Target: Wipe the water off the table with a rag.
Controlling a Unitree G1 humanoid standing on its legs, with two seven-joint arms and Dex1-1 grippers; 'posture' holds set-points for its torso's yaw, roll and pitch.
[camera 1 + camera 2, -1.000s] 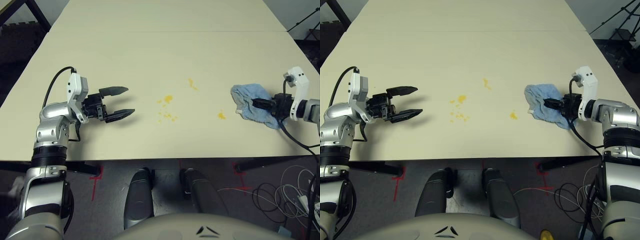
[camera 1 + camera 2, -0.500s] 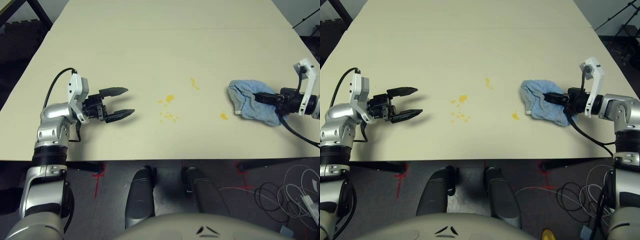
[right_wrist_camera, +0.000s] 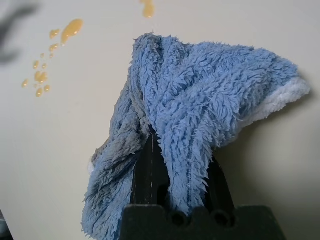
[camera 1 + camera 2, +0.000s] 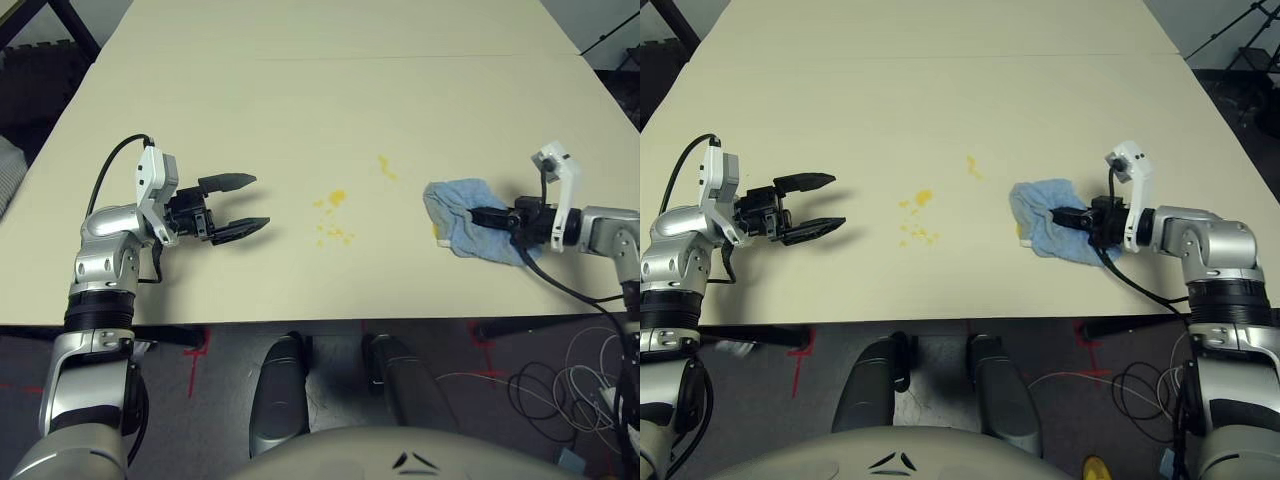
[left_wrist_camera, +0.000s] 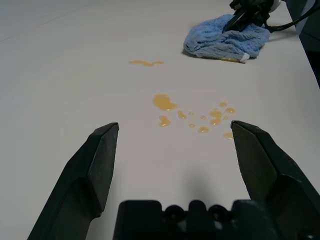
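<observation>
The right claw [image 4: 1058,215] pinches the blue rag [image 4: 1043,212], which lies on the bench [image 4: 940,100] over the rightmost yellow splotch. The left claw [image 4: 245,204] hovers spread wide — well apart from the water [image 4: 333,200], a cluster of droplets at mid-bench.

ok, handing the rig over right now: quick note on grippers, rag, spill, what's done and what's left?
Right gripper: shut on the rag, which lies on the table right of centre. The rag's near-left edge sits on the rightmost yellow-orange splotch, so that one is being wiped now.
Left gripper: open, holding nothing, hovering over the table's left side, pointing toward the spill.
Left to do: the middle cluster of droplets and the small streak farther back are unwiped. Likely next: sweep the rag left across them.
</observation>
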